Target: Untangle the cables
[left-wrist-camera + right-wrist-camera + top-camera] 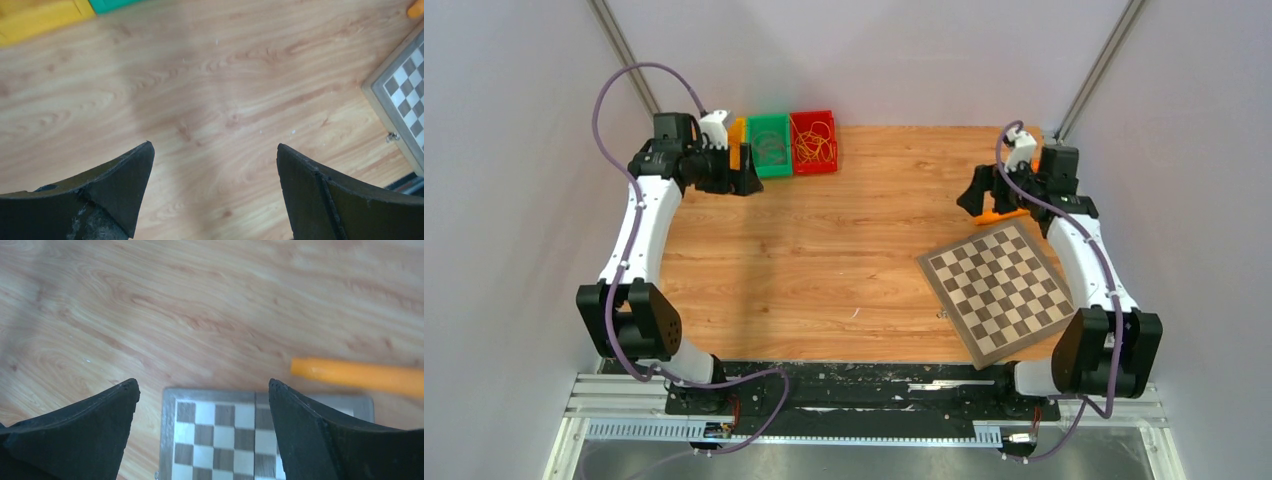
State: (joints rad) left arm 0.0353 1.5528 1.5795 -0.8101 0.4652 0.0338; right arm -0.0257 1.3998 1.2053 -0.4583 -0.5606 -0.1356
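The cables (816, 149) are thin, curly yellow strands lying in a red bin (828, 120) at the table's far edge; they show only in the top view. My left gripper (748, 181) hovers just left of the bins, apart from the cables. In the left wrist view that gripper (214, 146) is open, with only bare wood between its fingers. My right gripper (970, 196) is far right, at the chessboard's far corner. In the right wrist view it (202, 384) is open and holds nothing.
A green bin (770, 126) and a yellow bin (737, 133) stand beside the red one. An open chessboard (1002, 290) lies at the right. A solid orange piece (1004, 214) rests at its far edge, also in the right wrist view as the orange piece (357, 376).
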